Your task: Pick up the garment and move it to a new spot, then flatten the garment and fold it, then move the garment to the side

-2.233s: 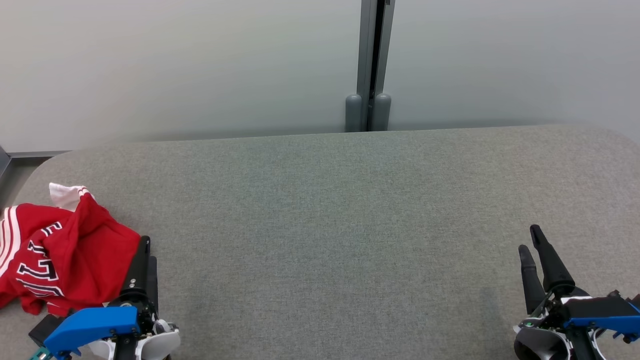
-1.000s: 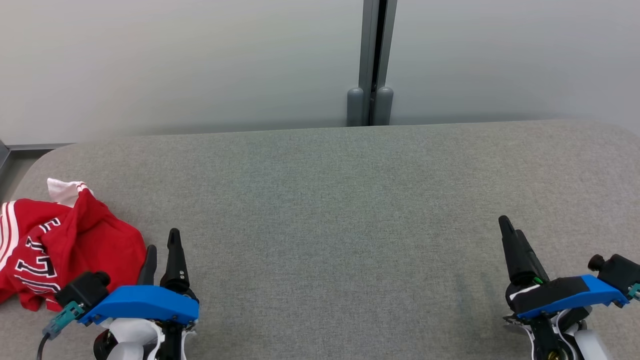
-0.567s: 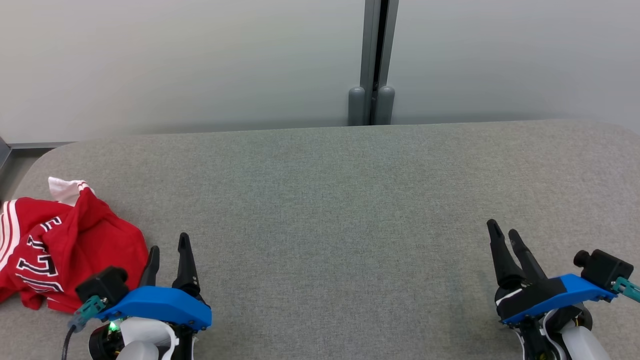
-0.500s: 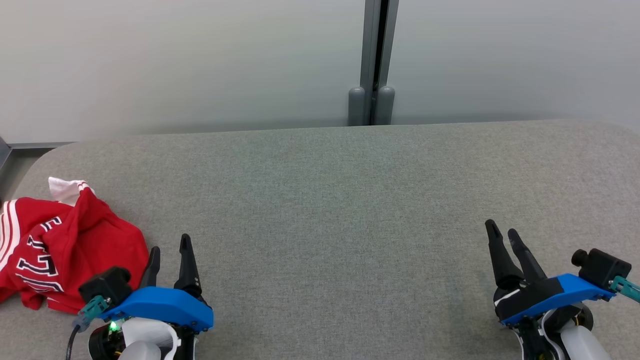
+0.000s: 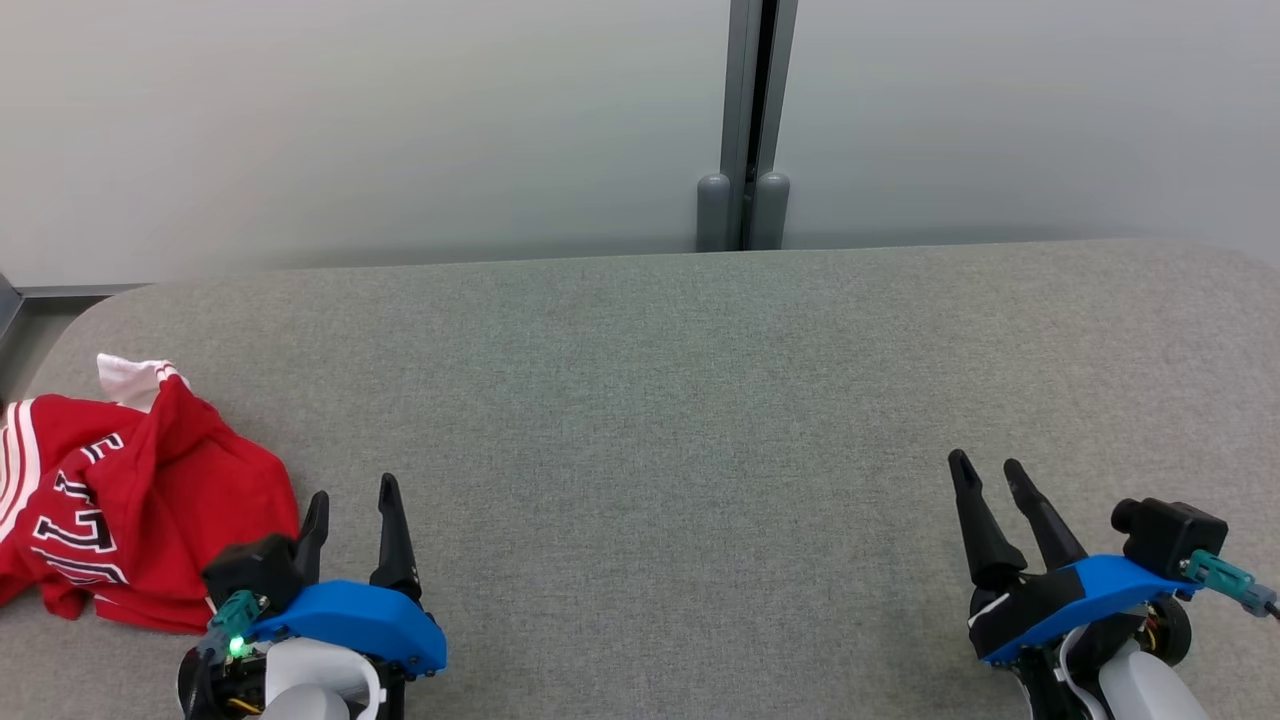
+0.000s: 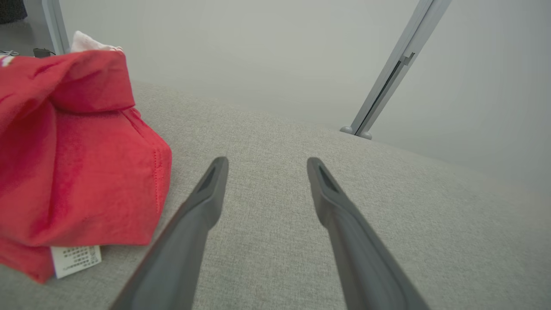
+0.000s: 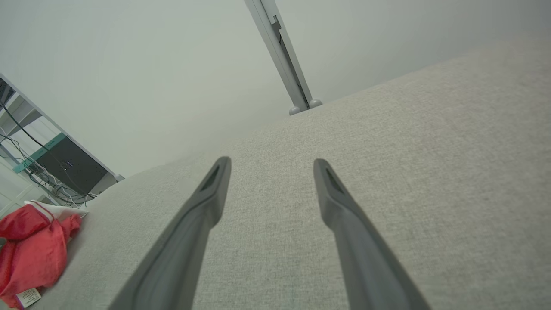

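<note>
Head view, crumpled red garment (image 5: pixel 130 505), grey tabletop (image 5: pixel 660 400)

A grey felt table (image 5: pixel 650 380) with rounded far corners stands against a pale, evenly lit wall (image 5: pixel 350 130). A grey metal post (image 5: pixel 748 100) divides the wall right of centre. Far left stand a dark box (image 7: pixel 64 165) and loose cables (image 7: pixel 26 142).

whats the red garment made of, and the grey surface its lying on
Red garment: looks like soft knit or jersey cloth, matte; it slumps in folds and has a stitched hem and sewn-in label. Grey surface: seems covered in woven or felt-like fabric, matte, with a fine heathered texture and rounded corner; what lies beneath cannot be told.
</note>
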`<state>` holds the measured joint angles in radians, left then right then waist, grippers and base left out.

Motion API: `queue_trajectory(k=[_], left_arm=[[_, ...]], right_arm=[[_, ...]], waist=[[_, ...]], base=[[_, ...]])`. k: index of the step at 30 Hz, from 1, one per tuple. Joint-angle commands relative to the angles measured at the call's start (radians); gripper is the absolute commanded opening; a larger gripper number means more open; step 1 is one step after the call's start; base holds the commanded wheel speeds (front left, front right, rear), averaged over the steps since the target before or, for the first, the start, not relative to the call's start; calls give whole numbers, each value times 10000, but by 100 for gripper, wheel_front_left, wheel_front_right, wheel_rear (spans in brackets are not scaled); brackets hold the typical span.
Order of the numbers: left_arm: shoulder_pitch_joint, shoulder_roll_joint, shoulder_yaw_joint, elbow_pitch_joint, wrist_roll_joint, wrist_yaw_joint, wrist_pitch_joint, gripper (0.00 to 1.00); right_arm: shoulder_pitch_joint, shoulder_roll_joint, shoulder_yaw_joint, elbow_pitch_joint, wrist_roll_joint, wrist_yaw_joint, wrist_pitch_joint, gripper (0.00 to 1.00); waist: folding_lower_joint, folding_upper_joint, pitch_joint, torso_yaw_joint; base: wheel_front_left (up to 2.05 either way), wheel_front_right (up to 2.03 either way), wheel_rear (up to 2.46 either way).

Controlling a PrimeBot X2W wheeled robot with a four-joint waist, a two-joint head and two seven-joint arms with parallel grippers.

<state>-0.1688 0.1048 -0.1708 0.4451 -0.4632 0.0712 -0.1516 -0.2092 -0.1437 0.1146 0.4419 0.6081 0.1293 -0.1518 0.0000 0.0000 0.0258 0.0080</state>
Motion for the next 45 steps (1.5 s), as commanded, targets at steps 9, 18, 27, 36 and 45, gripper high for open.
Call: queue_trajectory(k=[9, 18, 27, 36, 45], left_arm=[[-219, 47, -147, -10, 835, 233, -286, 100], [-156, -25, -123, -16, 1522, 300, -484, 100], [-53, -70, -112, 88, 2311, 442, -678, 100], [91, -177, -5, 166, 2969, 554, -852, 100], [160, -257, 70, 232, 3659, 544, -1011, 100]], right_arm=[[-222, -8, -37, 99, -1046, 20, -285, 100], [-181, 26, -132, 239, -1841, 21, -490, 100], [-236, 62, -161, 443, -2776, 14, -671, 100], [-203, 164, -325, 651, -3498, 15, -848, 100], [-130, 307, -757, 865, -4238, 15, -1016, 100]], waist=[[0, 0, 33, 22], [0, 0, 78, 21], [0, 0, 118, 20], [0, 0, 106, 35], [0, 0, 124, 35]], base=[[0, 0, 0], [0, 0, 0], [0, 0, 0], [0, 0, 0], [0, 0, 0]])
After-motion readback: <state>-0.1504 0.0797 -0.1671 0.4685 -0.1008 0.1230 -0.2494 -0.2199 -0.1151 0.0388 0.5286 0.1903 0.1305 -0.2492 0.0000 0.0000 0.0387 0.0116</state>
